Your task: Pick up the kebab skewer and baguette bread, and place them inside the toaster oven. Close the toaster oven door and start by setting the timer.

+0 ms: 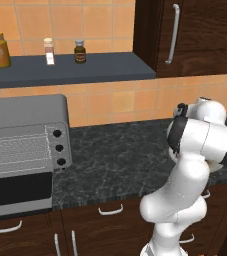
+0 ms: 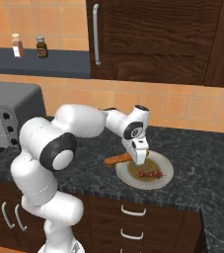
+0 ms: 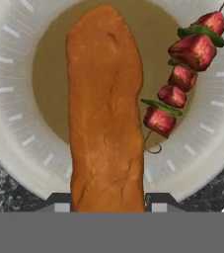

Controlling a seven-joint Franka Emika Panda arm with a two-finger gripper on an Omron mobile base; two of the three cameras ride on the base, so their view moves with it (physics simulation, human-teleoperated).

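Left base view: toaster oven (image 1: 27, 145) at tabletop (image 1: 120, 155) left end, toaster oven door (image 1: 17, 192) dropped open, wire rack bare; nothing loaded yet.

Right base view: claw (image 2: 139, 154) down at plate (image 2: 167, 181), closed on baguette bread (image 2: 115, 159), which juts off the plate's oven-facing rim. Kebab skewer (image 2: 150, 174) lying on plate.

Hand view: loaf between the fingertips (image 3: 59, 201). Remaining, by judgement: both transfers, door, timer.
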